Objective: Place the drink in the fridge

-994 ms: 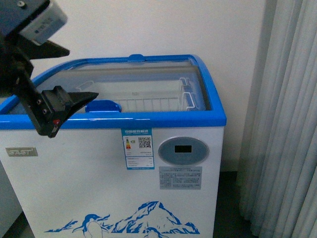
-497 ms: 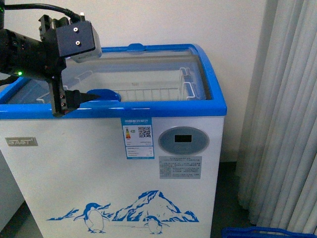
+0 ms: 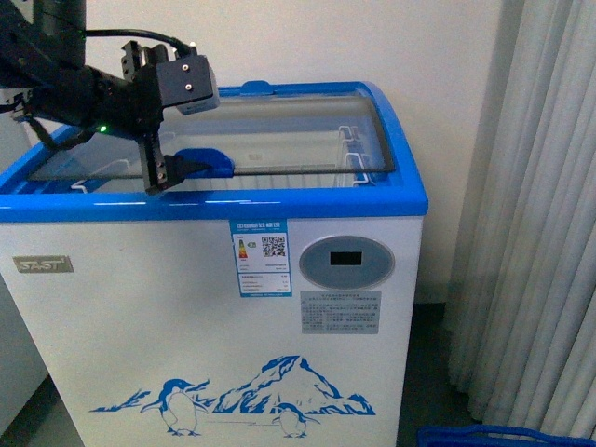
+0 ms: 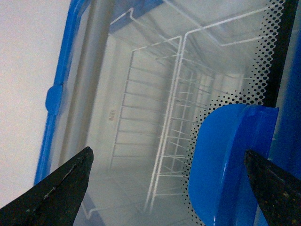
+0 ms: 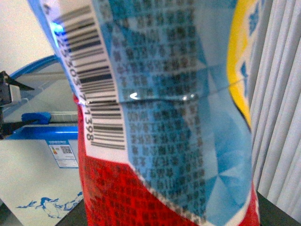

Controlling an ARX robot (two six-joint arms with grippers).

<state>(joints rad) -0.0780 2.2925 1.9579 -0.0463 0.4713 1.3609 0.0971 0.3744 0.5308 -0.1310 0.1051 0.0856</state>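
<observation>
Overhead, the left gripper hung above the glass lid of the fridge, fingers spread wide and empty either side of the blue handle near the front rim. Close before the right wrist camera stood the drink; the right gripper held it, its fingertips in sight either side

— Any brand on the fridge?
— Its grey badge, middle left in the front view, reads SAST; the blue energy label has print too small to read.
— And the drink?
— A barcode, upper left in the right wrist view, with digits 711398; other print unreadable.
</observation>
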